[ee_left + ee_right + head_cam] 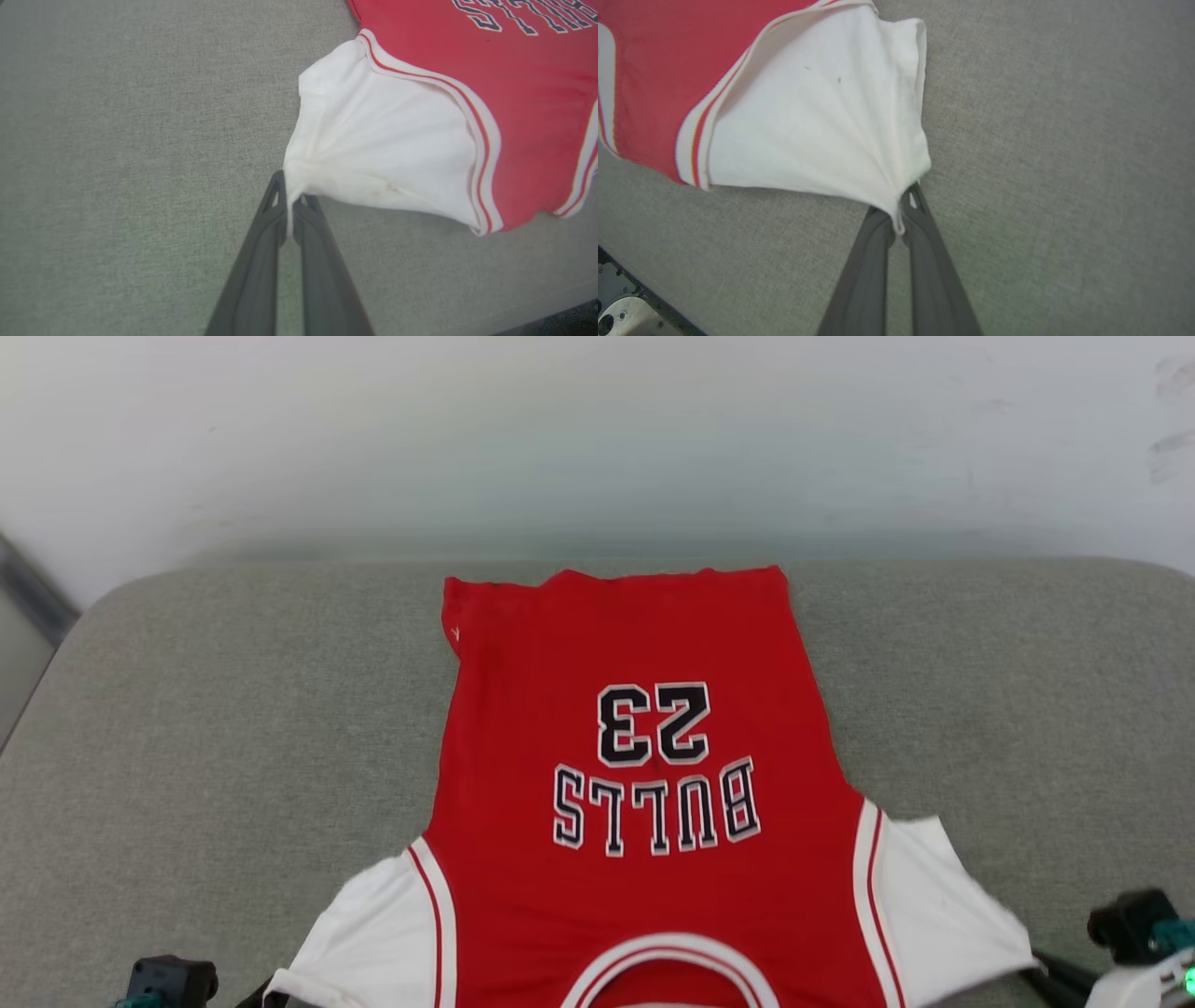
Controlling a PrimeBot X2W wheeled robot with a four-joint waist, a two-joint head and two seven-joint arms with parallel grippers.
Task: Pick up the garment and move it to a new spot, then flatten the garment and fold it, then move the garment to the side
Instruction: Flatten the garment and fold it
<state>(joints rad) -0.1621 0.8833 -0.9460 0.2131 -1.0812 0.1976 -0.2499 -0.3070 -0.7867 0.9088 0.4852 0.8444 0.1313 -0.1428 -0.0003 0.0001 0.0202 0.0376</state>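
The garment (644, 784) lies print-up, left end effector (292, 198) pinched shut on its seven-o'clock sleeve, right end effector (899, 210) likewise at five o'clock.

Plain lab-like workspace: grey fabric-covered table (187, 709) against a scuffed white wall (597, 429)

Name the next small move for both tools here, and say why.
Probably ease the left tool and right tool slightly apart, low over the grey surface. Each is shut on a sleeve tip; the left sleeve and right sleeve fan into creases toward the grip, while the garment lies fairly flat, print up.
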